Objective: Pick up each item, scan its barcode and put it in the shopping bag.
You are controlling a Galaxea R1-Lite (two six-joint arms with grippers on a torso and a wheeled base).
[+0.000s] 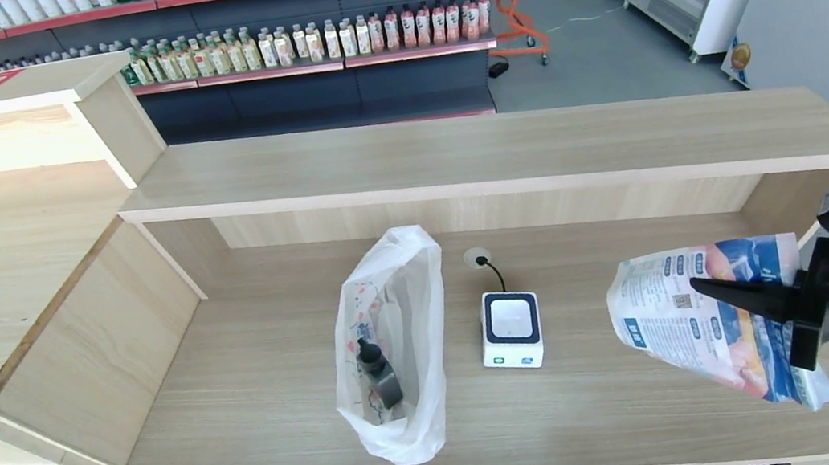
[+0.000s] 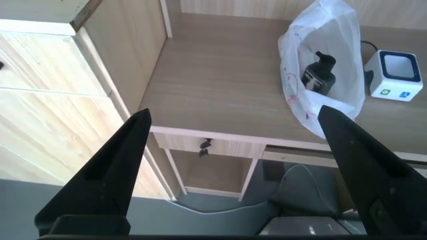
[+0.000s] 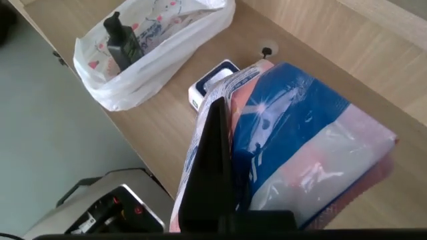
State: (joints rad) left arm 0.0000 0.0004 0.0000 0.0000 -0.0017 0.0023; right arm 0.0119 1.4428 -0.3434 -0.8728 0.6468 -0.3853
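My right gripper (image 1: 749, 303) is shut on a blue, white and pink food pouch (image 1: 707, 321), held above the right part of the counter, to the right of the scanner. The pouch (image 3: 300, 147) hides most of the far finger in the right wrist view. The white scanner (image 1: 510, 329) with a dark-framed window sits mid-counter, its cable running back to a hole. A white plastic shopping bag (image 1: 393, 333) stands open left of the scanner, with a dark bottle (image 1: 377, 373) inside. My left gripper (image 2: 233, 167) hangs open off the counter's front edge, nothing between its fingers.
The wooden counter (image 1: 268, 399) has a raised back ledge (image 1: 500, 147) and a side wall on the left. Store shelves of bottles (image 1: 306, 41) and freezers stand in the room behind. A drawer handle (image 2: 204, 147) shows below the counter front.
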